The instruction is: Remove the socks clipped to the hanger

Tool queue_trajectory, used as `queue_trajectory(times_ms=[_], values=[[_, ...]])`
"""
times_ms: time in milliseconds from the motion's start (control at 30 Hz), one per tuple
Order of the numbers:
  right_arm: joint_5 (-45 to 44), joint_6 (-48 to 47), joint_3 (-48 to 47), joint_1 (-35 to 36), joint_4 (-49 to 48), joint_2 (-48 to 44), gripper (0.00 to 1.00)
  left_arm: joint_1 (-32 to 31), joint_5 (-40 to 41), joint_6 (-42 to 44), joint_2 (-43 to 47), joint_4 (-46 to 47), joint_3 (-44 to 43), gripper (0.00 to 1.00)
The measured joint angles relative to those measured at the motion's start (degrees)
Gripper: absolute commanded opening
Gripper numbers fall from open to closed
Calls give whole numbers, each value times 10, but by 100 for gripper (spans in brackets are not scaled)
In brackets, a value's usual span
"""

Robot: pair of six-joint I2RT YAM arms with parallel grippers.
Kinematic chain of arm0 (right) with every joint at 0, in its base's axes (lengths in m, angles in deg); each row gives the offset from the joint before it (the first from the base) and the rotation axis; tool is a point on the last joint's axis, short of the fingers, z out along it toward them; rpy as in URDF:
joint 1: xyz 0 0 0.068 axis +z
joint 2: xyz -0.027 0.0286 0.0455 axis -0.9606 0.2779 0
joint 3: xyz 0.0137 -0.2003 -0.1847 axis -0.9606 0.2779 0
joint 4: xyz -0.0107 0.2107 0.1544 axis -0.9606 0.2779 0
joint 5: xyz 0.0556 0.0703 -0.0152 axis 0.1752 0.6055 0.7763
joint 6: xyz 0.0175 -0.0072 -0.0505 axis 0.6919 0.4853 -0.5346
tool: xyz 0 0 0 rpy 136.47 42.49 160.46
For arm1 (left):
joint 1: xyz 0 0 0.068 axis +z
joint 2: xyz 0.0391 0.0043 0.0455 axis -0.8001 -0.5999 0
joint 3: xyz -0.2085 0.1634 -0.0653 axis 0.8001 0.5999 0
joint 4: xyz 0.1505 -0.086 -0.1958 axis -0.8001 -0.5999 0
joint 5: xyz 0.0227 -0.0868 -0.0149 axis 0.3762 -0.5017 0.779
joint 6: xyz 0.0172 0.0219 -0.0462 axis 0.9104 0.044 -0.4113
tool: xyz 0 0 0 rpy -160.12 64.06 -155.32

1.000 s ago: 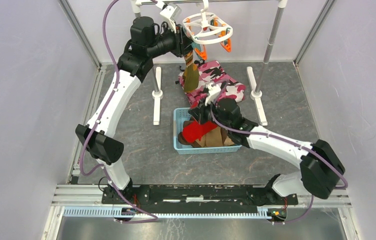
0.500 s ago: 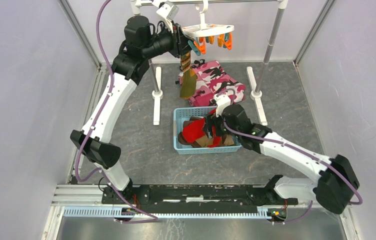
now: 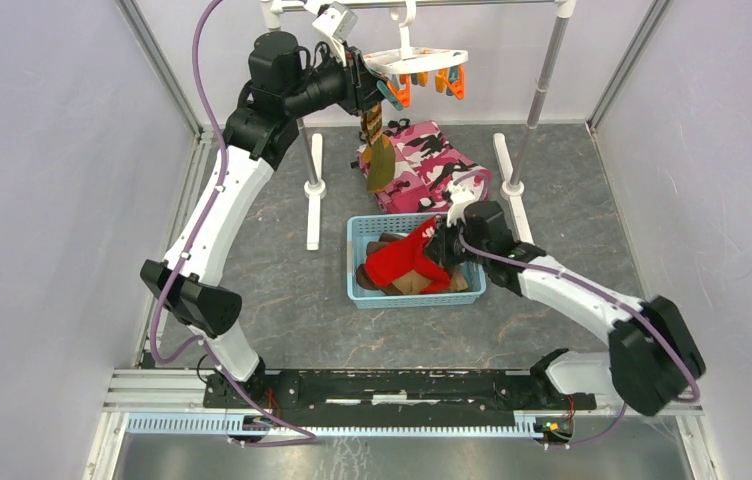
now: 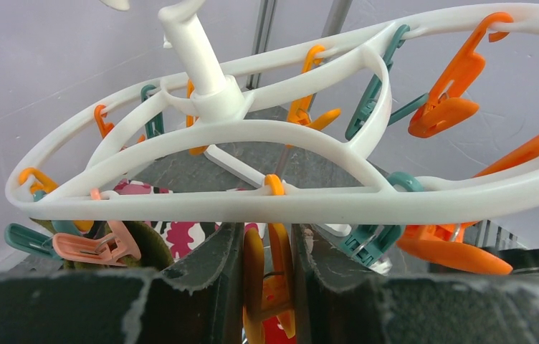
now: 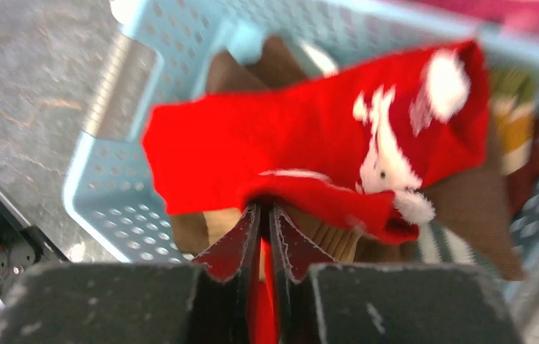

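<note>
The white hanger (image 3: 414, 62) hangs from the top rail, with orange and teal clips under it. My left gripper (image 3: 367, 88) is up at its left side, shut on an orange clip (image 4: 274, 279) below the frame (image 4: 309, 201). An olive sock with a striped top (image 3: 380, 160) dangles beneath that side; its olive edge (image 4: 148, 244) shows left of my fingers. My right gripper (image 3: 439, 245) is low over the blue basket (image 3: 354, 262), shut on the red sock (image 5: 309, 165), a fold of it pinched between the pads (image 5: 241, 236). Brown socks (image 3: 407, 285) lie under it.
A pink camouflage cloth (image 3: 427, 160) lies behind the basket. The rail stand's white feet (image 3: 314, 190) (image 3: 515, 190) flank it on the grey floor. Perforated basket walls (image 5: 102, 172) surround my right gripper. Pale lavender enclosure walls close in both sides.
The hanger went from tilted to level as my left arm rose. My right gripper let the red sock drop into the basket, shifted right, and closed on it again.
</note>
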Motion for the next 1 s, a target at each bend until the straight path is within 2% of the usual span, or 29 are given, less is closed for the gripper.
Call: queue_trajectory(times_ms=[167, 267, 333, 400, 433, 500, 600, 667, 767, 900, 1000], values=[[23, 26, 52, 0, -37, 97, 2, 0, 0, 0, 0, 0, 0, 8], [14, 32, 56, 0, -56, 127, 4, 0, 0, 0, 0, 0, 1, 8], [-3, 30, 56, 3, -67, 125, 16, 0, 0, 0, 0, 1, 4, 8], [-35, 20, 56, 12, -72, 105, 39, 0, 0, 0, 0, 0, 7, 8], [-49, 12, 58, 17, -77, 85, 55, 0, 0, 0, 0, 0, 8, 9], [-78, -4, 59, 23, -88, 38, 74, 0, 0, 0, 0, 1, 9, 9], [-127, -32, 40, 28, -117, -22, 89, 0, 0, 0, 0, 1, 9, 10], [-148, -46, 6, 28, -126, -17, 98, 0, 0, 0, 0, 2, 9, 11], [-162, -66, -58, 28, -170, 35, 98, 0, 0, -1, 0, 2, 9, 13], [-167, -99, -100, 43, -293, 137, 98, 0, 0, -5, 0, 3, 9, 16], [-179, -119, -151, 56, -343, 221, 98, 0, 0, -9, 0, 5, 11, 17]])
